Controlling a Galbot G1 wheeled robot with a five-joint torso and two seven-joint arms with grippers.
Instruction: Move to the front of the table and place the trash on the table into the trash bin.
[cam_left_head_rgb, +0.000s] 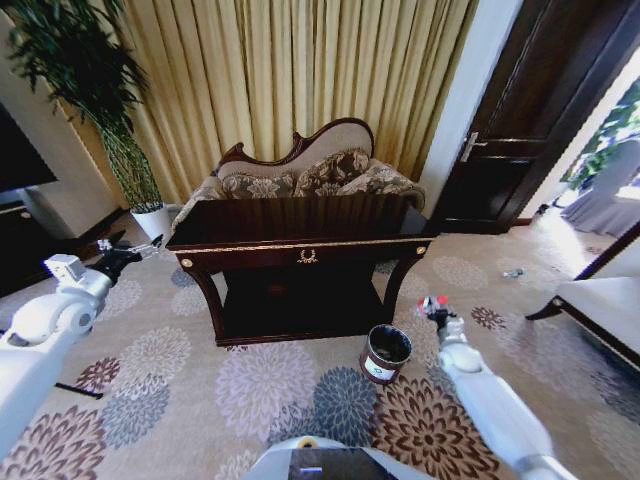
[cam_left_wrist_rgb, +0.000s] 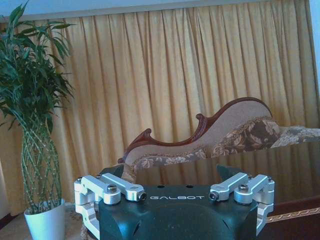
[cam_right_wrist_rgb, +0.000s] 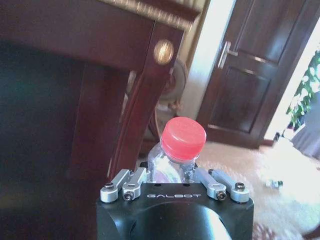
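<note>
Your right pincer (cam_left_head_rgb: 436, 306) holds one clear bottle (cam_right_wrist_rgb: 176, 155) with a red cap, fingers closed on its neck, cap pointing up and long axis roughly upright; it hangs low, right of the bench's (cam_left_head_rgb: 300, 225) near right leg; the trash bin (cam_left_head_rgb: 386, 353) stands on the carpet just left of and slightly nearer than that pincer, mouth open upward, so the drop turns on a short shift left; the right arm is clearly the nearer one. Your left pincer (cam_left_head_rgb: 150, 244) is raised off the bench's left corner, fingers (cam_left_wrist_rgb: 112, 189) spread, holding nothing. Count: two bottles, one bin, one bench; no scraps discernible on the benchtop from here.
</note>
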